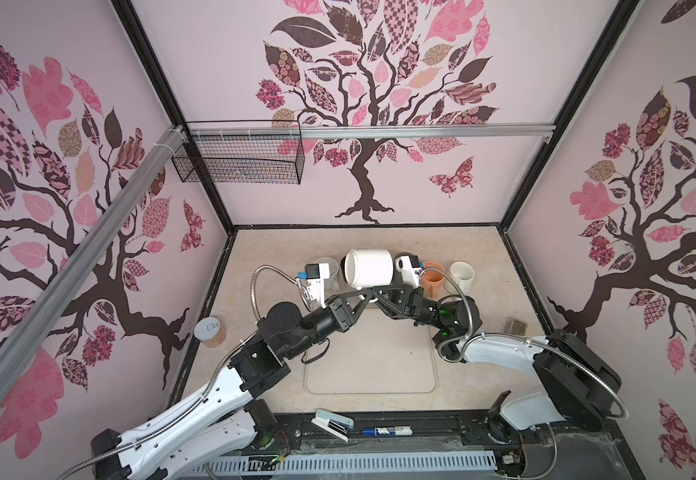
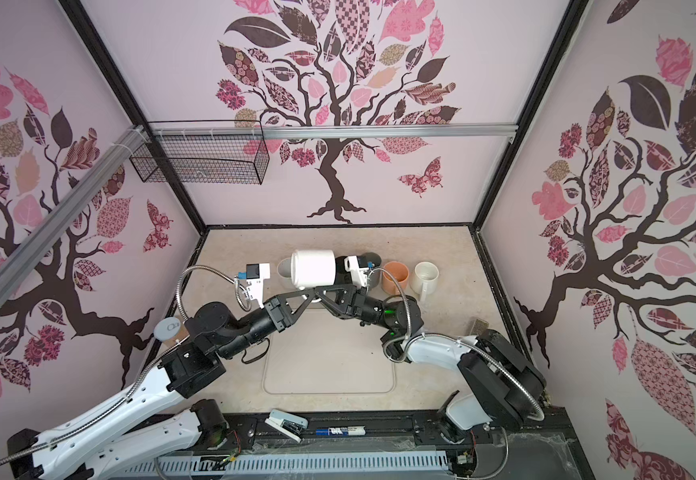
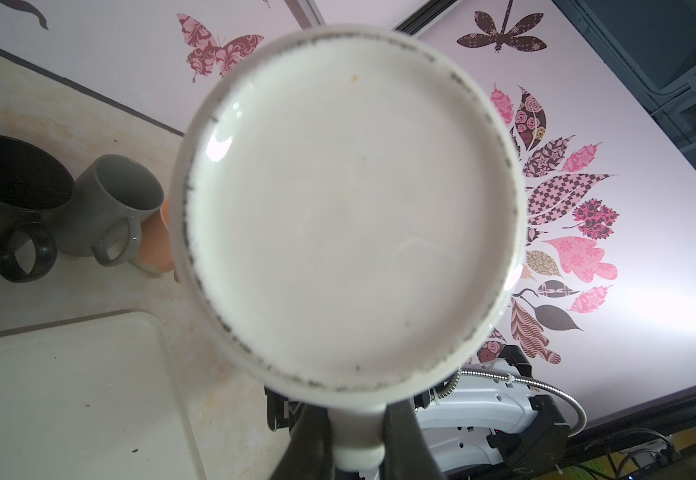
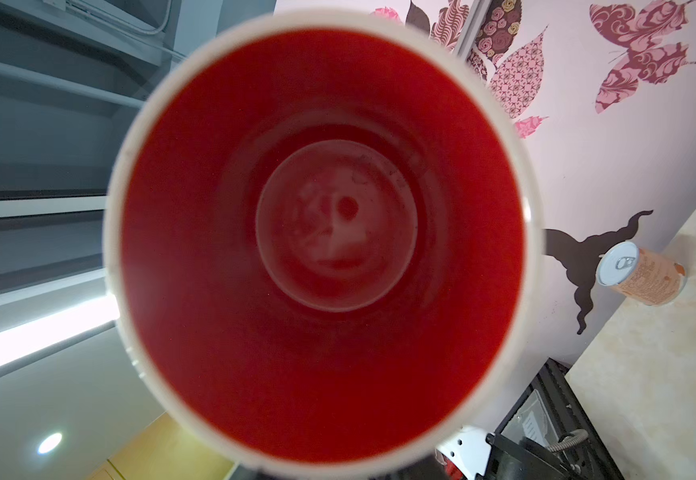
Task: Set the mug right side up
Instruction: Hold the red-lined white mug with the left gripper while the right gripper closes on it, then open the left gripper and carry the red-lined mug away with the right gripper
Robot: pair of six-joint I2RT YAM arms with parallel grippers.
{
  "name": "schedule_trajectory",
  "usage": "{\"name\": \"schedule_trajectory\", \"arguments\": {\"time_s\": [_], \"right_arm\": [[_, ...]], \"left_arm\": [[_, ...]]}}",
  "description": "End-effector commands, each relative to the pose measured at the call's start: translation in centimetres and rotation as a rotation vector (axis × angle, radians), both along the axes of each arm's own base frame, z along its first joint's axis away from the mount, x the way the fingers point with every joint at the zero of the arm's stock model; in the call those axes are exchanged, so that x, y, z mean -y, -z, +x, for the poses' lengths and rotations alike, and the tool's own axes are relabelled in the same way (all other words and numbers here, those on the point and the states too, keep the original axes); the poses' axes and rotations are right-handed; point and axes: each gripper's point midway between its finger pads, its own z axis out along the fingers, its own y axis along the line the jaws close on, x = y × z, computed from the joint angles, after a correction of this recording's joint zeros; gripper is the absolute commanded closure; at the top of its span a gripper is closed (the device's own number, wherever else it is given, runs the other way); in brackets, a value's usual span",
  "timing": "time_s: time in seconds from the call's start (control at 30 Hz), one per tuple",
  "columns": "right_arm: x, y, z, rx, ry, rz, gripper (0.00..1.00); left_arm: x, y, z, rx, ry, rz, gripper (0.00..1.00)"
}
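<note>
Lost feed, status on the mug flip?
Left gripper shut on mug by handle. Right gripper at handle, grip unclear. Mug aloft, sideways. Other mugs lined up behind.

pretty sure this is looking like a robot lab test booth, tree-print panels (image 1: 421, 187) boxing in a marble-look tabletop (image 1: 462, 390), aluminium rail (image 1: 379, 132) running across, wire basket (image 1: 238, 162) hanging off it, slotted cable duct (image 1: 379, 463) lying up front

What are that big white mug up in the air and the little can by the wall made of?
White mug: likely glazed ceramic, given the glossy glare, rough speckled foot ring and shiny red inside.
Can: probably thin metal, given the shiny pull-tab lid and printed orange wrap.
</note>
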Motion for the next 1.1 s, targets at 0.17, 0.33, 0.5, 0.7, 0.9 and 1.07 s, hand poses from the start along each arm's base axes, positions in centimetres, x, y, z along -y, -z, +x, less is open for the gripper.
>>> {"name": "schedule_trajectory", "arguments": {"time_s": [0.17,0.33,0.5,0.7,0.9,1.07], "right_arm": [[3.3,-5.5,1.0,0.051,0.125,0.185,0.70],[3.6,-6.5,0.4,0.080,0.094,0.232,0.50],[3.4,-7.0,0.0,0.101,0.080,0.231,0.54],[4.0,-7.1,0.1,0.090,0.103,0.242,0.74],[4.1,-7.2,0.2,0.082,0.105,0.257,0.89],[4.0,-7.2,0.1,0.085,0.100,0.256,1.00]], "left_arm": [[1.1,1.9,-2.6,0.013,0.136,0.027,1.00],[1.4,2.0,-3.0,0.012,0.167,0.032,1.00],[1.6,2.1,-2.8,0.007,0.167,0.016,1.00],[1.3,1.8,-2.8,0.011,0.152,0.006,1.00],[1.7,1.7,-3.0,0.010,0.176,0.003,1.00],[1.7,1.9,-3.0,0.011,0.176,0.022,1.00]]}}
